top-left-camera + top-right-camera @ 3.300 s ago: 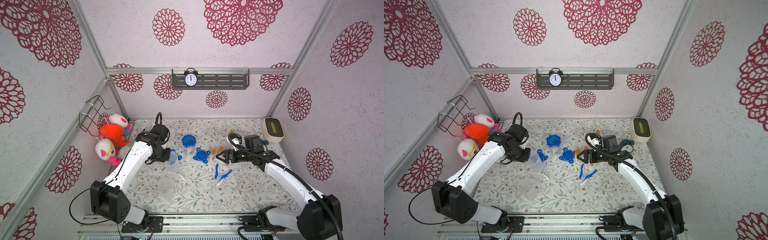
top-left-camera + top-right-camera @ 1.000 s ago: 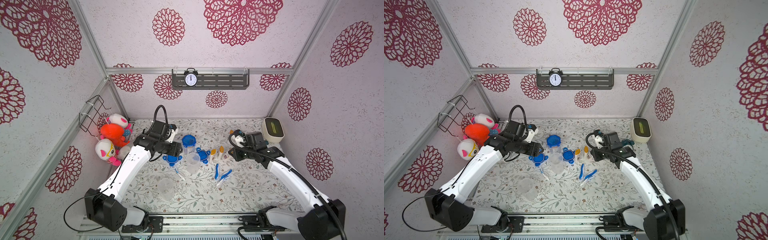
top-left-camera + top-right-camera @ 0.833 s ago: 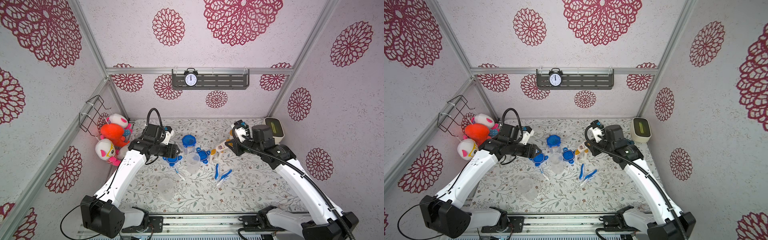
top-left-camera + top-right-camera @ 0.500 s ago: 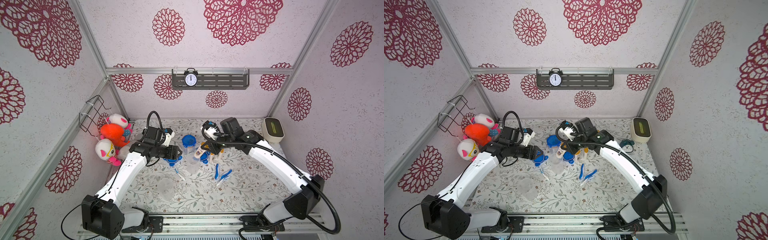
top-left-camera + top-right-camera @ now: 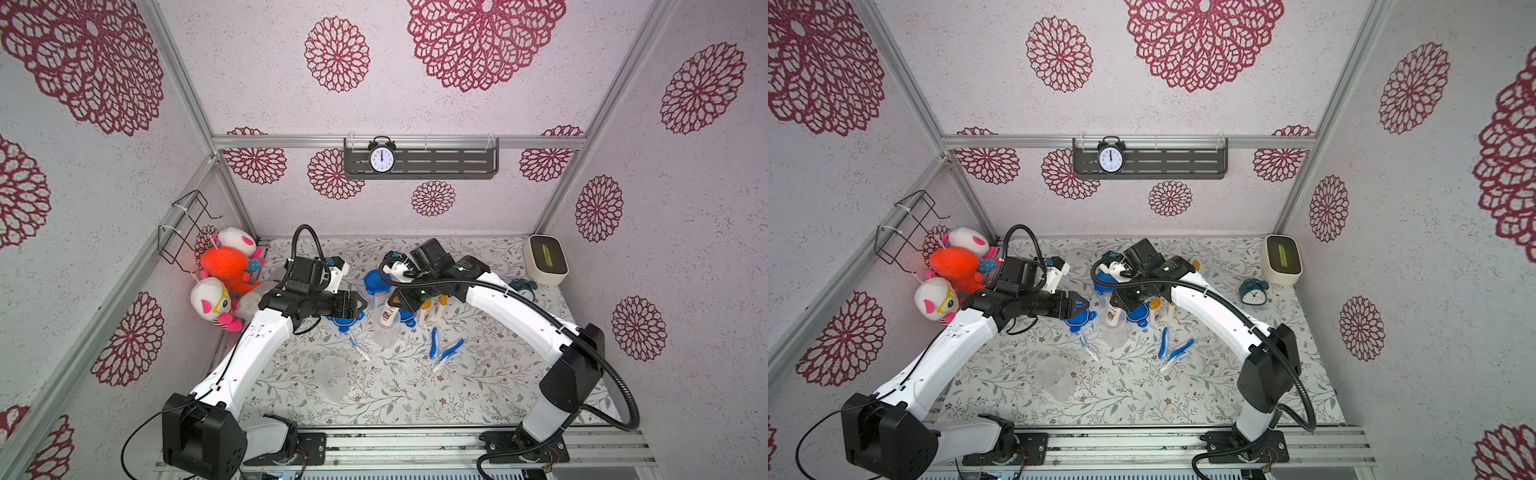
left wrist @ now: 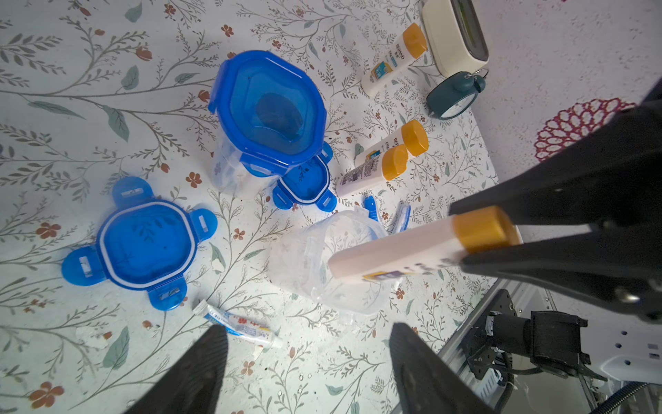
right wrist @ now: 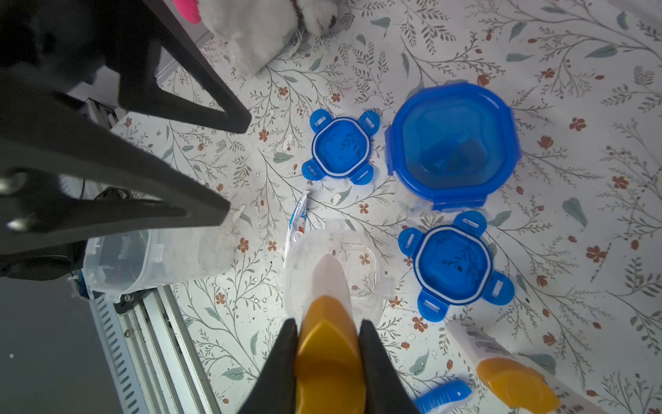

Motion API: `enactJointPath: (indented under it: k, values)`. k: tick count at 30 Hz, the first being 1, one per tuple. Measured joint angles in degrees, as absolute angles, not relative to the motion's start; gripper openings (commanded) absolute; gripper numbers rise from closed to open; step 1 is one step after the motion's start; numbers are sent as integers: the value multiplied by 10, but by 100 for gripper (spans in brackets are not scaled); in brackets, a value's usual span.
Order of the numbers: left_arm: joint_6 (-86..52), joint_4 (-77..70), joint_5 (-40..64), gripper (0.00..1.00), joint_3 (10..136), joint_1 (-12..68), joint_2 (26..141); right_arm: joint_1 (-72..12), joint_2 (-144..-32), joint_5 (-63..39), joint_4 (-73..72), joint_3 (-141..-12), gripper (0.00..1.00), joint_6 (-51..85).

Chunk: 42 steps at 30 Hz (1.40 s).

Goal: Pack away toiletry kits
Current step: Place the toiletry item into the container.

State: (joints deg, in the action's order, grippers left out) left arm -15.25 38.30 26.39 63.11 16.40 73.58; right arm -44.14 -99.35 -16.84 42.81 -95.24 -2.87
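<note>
Packing was at an early stage. One clear plastic cup with a blue four-tab lid [image 6: 268,111] stood closed toward the back of the floral-patterned tabletop [image 5: 415,395]. What it held could not be made out through the tinted lid.

The right gripper [image 7: 327,329] had its fingers [image 7: 279,365] clamped on the orange cap of a small white bottle [image 7: 327,283]. The bottle hung bottom-down at the mouth of an open clear plastic cup [image 7: 376,251] in the middle of the tabletop. Whether its lower end had passed the rim could not be told, and it had not been let go. The left gripper [image 6: 308,327] hovered above the same spot, its fingers spread wide with nothing between them.

Most of the work appeared to be left:
- A small white toothpaste tube [image 6: 236,324] lay just beside the open cup.
- The blue toothbrushes [image 5: 434,341] lay loose nearer the right arm.
- Two more orange-capped bottles [image 6: 379,165] sat side by side, and a third [image 6: 394,61] was near the small teal alarm clock [image 6: 453,95].
- A second clear cup [image 5: 332,376], apparently empty, waited nearer the front edge.
- Two loose blue four-tab lids [image 7: 455,261] rested flat on the tabletop, neither of them on a cup yet.
</note>
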Motion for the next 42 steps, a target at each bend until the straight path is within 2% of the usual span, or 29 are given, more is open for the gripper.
enactJointPath:
  k: [6, 14, 24, 28, 31, 34, 38, 42]
  values:
    - [-152, 371, 264, 76, 630, 159, 726, -470, -1047, -128, 417, -953, 25, -18]
    - [-152, 371, 263, 76, 630, 157, 726, -482, -1062, -92, 405, -954, 42, 3]
    - [-152, 371, 266, 75, 630, 157, 727, -483, -1054, -87, 401, -955, 44, 12]
    - [-153, 371, 276, 74, 630, 157, 733, -471, -1011, -87, 398, -946, 50, 14]
    - [-154, 371, 291, 74, 630, 157, 743, -427, -950, -91, 389, -917, 59, 2]
    - [-157, 371, 308, 73, 630, 157, 755, -338, -897, -79, 380, -885, 64, -31]
    - [-161, 371, 320, 74, 630, 157, 764, -209, -881, -49, 362, -855, 63, -85]
    - [-166, 358, 327, 74, 629, 159, 765, -113, -921, -52, 342, -851, 62, -142]
